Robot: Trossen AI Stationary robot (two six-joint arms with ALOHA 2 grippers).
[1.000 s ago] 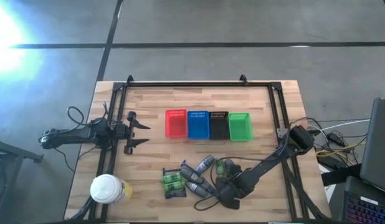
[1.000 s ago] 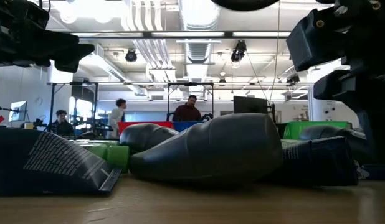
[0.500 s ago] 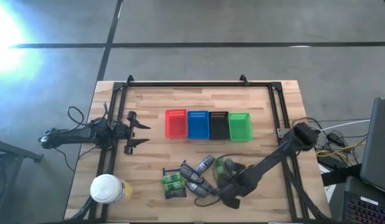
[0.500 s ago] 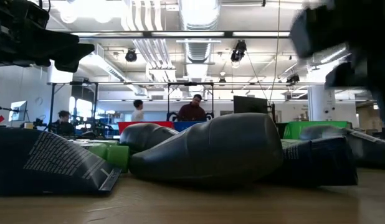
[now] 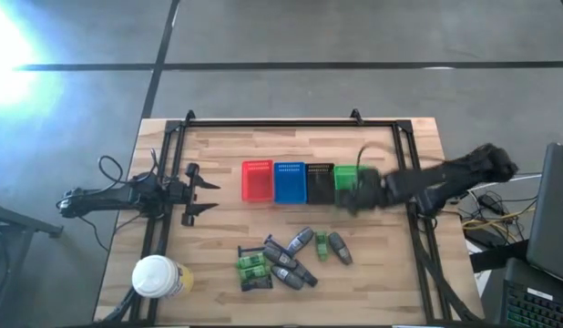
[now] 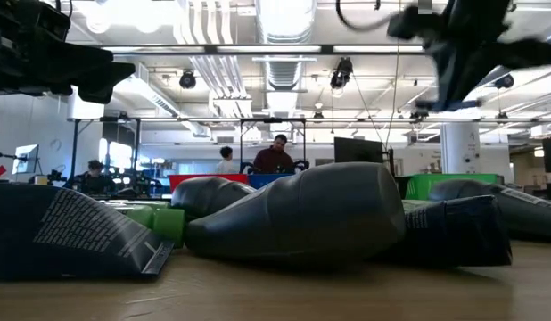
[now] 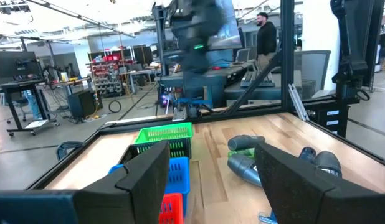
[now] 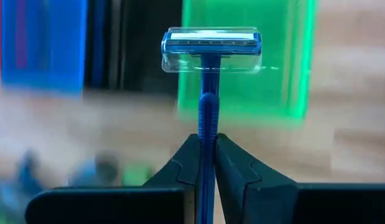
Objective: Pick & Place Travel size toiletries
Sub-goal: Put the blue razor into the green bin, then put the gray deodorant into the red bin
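Right wrist view shows the right gripper (image 8: 206, 158) clamped on a blue-handled razor with a clear head cover (image 8: 210, 46), raised over bare wood. Just beyond stand the green plastic basket (image 8: 280, 74), black basket (image 8: 146, 43) and blue basket (image 8: 43, 43); their contents are blurred. Well apart, the left gripper (image 5: 204, 191) waits, fingers spread.

Place: robotics lab or workshop | ceiling: exposed ducts (image 6: 284, 67) and strip lights, upper centre of the low view | background: people at workbenches (image 6: 274, 159), equipment carts (image 7: 86, 102), desks with monitors (image 7: 12, 62) | floor: grey concrete (image 5: 291, 91)
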